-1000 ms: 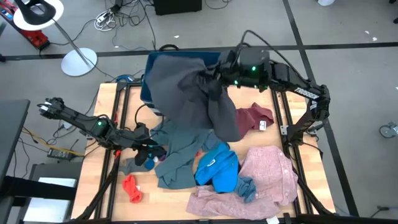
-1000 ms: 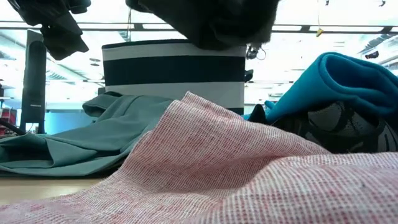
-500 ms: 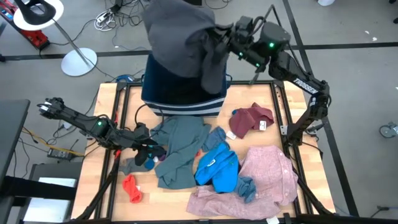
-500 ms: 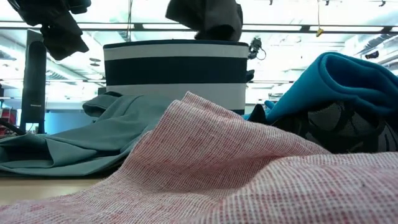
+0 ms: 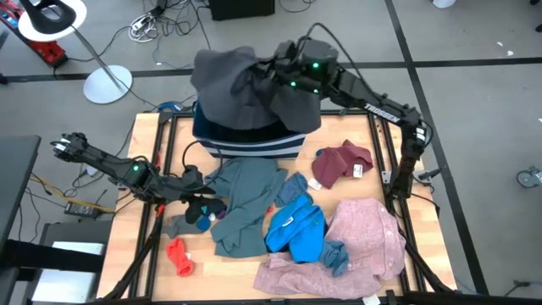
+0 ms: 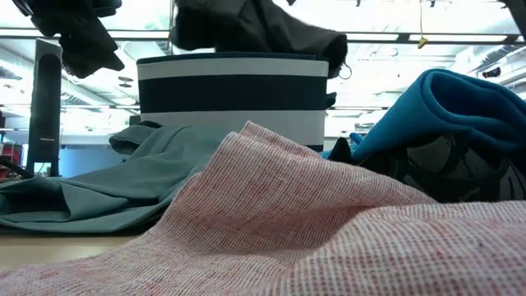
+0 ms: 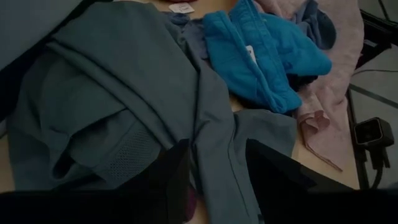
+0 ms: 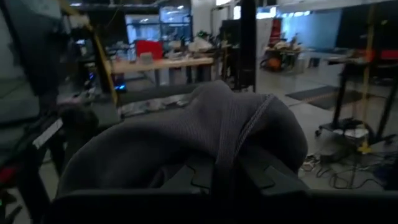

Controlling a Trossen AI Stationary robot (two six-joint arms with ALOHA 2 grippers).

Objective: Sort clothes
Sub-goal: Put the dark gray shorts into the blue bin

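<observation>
My right gripper [image 5: 284, 72] is shut on a dark grey garment [image 5: 237, 85], which is bunched over the top of the dark blue, white-striped bin [image 5: 246, 142] at the table's far edge. In the low view the garment [image 6: 255, 29] hangs down to the bin's rim [image 6: 230, 57]. My left gripper [image 7: 217, 180] is open, low over the teal-grey garment [image 7: 124, 99] at the table's left. The bright blue piece [image 5: 296, 227], maroon piece [image 5: 343, 161], pink shirt [image 5: 360, 241] and small red piece [image 5: 178, 256] lie on the table. My right gripper pinches a raised fold of the dark grey garment [image 8: 229, 149] between its two fingers. The fingers come from the table's right side, nearly level. The garment hangs off the fingers in a bunch, its lower part on or in the bin's open top.
A small blue piece [image 5: 335, 254] lies between the bright blue piece and the pink shirt. A small dark piece [image 5: 196, 216] lies by my left gripper. Black frame rails [image 5: 396, 203] run along the table's sides. A lamp stand [image 5: 106, 80] is on the floor beyond the far left corner.
My right gripper has carried the dark grey garment up and toward the far edge, clear of the table, then left and down over the bin. The garment, which hung long over the table, now sits bunched on the bin's top.
</observation>
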